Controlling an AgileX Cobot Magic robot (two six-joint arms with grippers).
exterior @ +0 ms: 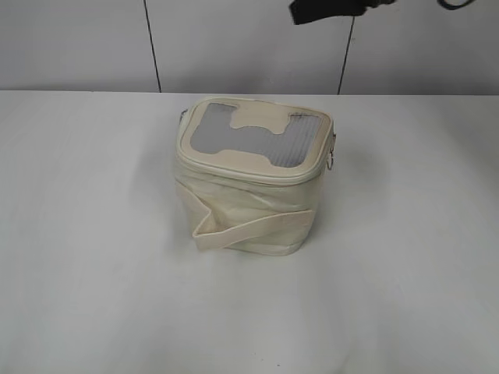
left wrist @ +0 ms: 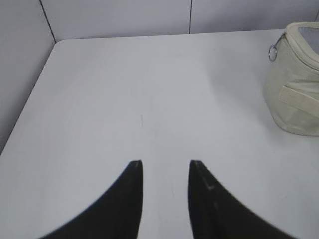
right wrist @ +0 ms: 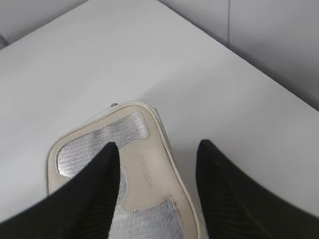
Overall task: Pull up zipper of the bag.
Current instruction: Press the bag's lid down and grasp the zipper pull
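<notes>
The cream bag (exterior: 249, 206) stands upright in the middle of the white table, its grey ribbed top panels (exterior: 257, 134) facing up. A thin cream zipper track (exterior: 242, 168) runs round its top rim. Silver ring pulls hang at its right side (exterior: 332, 162) and at its left side (left wrist: 272, 52). A wide cream strap (exterior: 249, 231) crosses its front. My right gripper (right wrist: 157, 147) is open and hovers beyond the back of the bag, clear of it. My left gripper (left wrist: 165, 164) is open and empty over bare table, well left of the bag (left wrist: 294, 89).
The white table (exterior: 93, 234) spreads all round the bag. A panelled grey wall (exterior: 234, 39) stands right behind the table's far edge. Part of a dark arm (exterior: 327, 9) shows at the top of the exterior view.
</notes>
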